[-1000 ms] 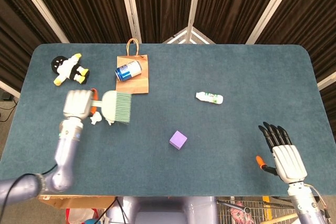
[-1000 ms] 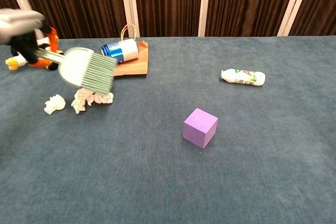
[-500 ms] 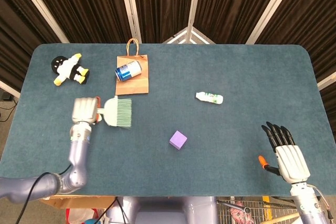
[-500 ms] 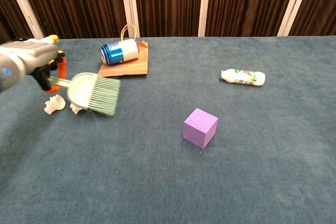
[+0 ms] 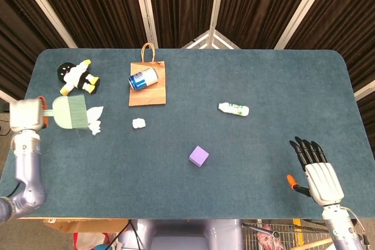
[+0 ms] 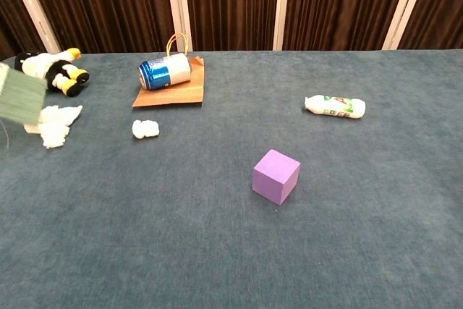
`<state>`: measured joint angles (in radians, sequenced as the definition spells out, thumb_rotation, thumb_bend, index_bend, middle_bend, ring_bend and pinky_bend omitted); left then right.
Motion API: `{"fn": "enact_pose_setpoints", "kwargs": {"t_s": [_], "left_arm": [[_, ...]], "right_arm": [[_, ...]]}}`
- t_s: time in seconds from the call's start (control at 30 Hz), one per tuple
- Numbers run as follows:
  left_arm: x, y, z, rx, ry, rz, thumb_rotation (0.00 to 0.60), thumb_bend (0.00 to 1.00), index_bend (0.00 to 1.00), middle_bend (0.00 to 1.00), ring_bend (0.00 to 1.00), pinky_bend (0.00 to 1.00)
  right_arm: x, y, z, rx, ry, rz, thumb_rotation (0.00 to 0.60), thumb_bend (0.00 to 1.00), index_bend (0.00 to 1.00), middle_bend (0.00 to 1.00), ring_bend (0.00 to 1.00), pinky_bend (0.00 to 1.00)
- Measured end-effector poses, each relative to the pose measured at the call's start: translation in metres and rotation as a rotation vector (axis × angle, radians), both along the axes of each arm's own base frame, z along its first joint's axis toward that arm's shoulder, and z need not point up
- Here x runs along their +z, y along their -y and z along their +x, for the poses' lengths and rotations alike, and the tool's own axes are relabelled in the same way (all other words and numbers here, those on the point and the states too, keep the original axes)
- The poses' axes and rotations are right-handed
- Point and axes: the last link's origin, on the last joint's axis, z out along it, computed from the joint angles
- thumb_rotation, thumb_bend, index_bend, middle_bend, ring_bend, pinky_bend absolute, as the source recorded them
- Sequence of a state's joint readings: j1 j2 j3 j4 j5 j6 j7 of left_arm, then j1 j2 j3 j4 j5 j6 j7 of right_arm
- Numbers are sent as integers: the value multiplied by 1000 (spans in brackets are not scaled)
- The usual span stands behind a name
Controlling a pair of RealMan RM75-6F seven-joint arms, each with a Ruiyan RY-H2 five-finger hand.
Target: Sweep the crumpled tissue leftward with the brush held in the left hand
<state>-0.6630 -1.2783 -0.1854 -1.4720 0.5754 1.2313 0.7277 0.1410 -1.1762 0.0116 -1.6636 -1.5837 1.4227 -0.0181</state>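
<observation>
A: Where's the crumpled tissue (image 5: pixel 94 119) seen?
B: Far left of frame, touching the brush (image 5: pixel 70 113) bristles; brush gripped by left hand (image 5: pixel 26 115). Right hand (image 5: pixel 316 171) spread, lower right.

brush (image 6: pixel 18 98): cut off by chest view's 9 o'clock edge, handle unseen
left hand (image 5: pixel 26 115): fingers hidden beneath its back

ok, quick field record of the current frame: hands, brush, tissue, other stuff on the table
left hand: grips brush handle, at table's left edge
brush: bristles beside large tissue
large tissue: far left, by bristles
small tissue piece: apart, below paper bag
right hand: holds nothing, fingers apart
others: can on paper bag, plush penguin, bottle, purple cube
</observation>
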Motion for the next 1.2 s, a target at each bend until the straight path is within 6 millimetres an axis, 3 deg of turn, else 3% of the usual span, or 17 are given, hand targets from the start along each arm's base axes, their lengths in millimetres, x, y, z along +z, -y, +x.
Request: {"fn": "enact_pose_setpoints", "kwargs": {"t_s": [0.1, 0.23, 0.8, 1.0, 1.2], "left_arm": [[6, -3, 10, -37, 51, 21, 600, 767, 822, 1000, 1000, 998], [-7, -6, 34, -96, 131, -2, 600, 767, 822, 1000, 1000, 998], [-153, 5, 135, -232, 263, -230, 600, 766, 822, 1000, 1000, 998], [-171, 1, 137, -194, 201, -253, 600, 766, 822, 1000, 1000, 998], [-163, 1, 113, -135, 151, -240, 600, 766, 822, 1000, 1000, 998]], "right_arm": [[-1, 0, 1, 3, 0, 2, 600, 345, 0, 0, 0, 0], [-2, 1, 1, 4, 1, 4, 600, 345, 0, 0, 0, 0], [-1, 2, 0, -2, 10, 11, 600, 345, 0, 0, 0, 0], [0, 3, -1, -5, 20, 9, 600, 345, 0, 0, 0, 0], [1, 2, 0, -1, 22, 9, 600, 344, 0, 0, 0, 0]]}}
